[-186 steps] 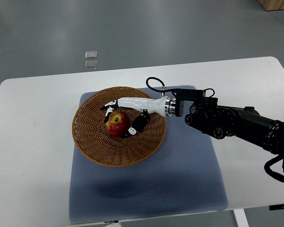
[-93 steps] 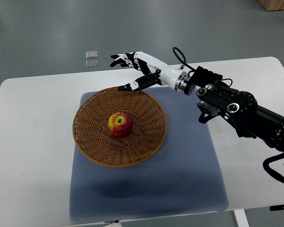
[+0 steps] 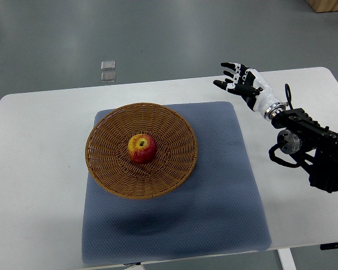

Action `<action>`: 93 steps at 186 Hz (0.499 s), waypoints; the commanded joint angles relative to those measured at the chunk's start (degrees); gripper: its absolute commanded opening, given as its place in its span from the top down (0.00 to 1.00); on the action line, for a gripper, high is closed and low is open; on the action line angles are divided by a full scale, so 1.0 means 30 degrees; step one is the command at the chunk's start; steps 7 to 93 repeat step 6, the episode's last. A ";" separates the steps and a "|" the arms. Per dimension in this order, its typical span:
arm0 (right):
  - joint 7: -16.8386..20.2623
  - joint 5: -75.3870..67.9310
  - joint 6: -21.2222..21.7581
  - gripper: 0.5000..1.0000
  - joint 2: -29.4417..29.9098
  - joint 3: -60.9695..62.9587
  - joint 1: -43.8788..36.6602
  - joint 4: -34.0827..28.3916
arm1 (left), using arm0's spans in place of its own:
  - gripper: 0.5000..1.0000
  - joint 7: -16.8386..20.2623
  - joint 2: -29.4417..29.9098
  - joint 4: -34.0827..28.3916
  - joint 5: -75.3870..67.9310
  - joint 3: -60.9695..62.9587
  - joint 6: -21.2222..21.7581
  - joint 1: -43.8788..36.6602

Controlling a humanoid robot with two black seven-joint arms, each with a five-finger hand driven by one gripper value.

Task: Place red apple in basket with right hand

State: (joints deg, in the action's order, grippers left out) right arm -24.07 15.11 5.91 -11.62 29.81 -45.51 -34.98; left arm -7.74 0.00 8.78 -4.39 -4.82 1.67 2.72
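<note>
I see the red apple [image 3: 142, 148] sitting at the basket [image 3: 110, 169] centre, so placement looks done. My right hand [image 3: 240, 82] hangs well apart over the table [image 3: 39, 169], fingers spread, holding nothing.

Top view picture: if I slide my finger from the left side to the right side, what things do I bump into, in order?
White table → left edge of the blue mat → rim of the wicker basket → red apple → right hand, open and holding nothing.
</note>
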 commanded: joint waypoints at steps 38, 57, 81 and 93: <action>-0.0003 0.0147 -0.0007 0.15 -0.0022 -0.0006 0.0140 0.0001 | 0.00 0.0003 0.0000 0.0001 0.0000 -0.0005 0.0000 0.0001; -0.0003 0.0147 -0.0007 0.15 -0.0022 -0.0006 0.0140 0.0001 | 0.00 0.0003 0.0000 0.0001 0.0000 -0.0005 0.0000 0.0001; -0.0003 0.0147 -0.0007 0.15 -0.0022 -0.0006 0.0140 0.0001 | 0.00 0.0003 0.0000 0.0001 0.0000 -0.0005 0.0000 0.0001; -0.0003 0.0147 -0.0007 0.15 -0.0022 -0.0006 0.0140 0.0001 | 0.00 0.0003 0.0000 0.0001 0.0000 -0.0005 0.0000 0.0001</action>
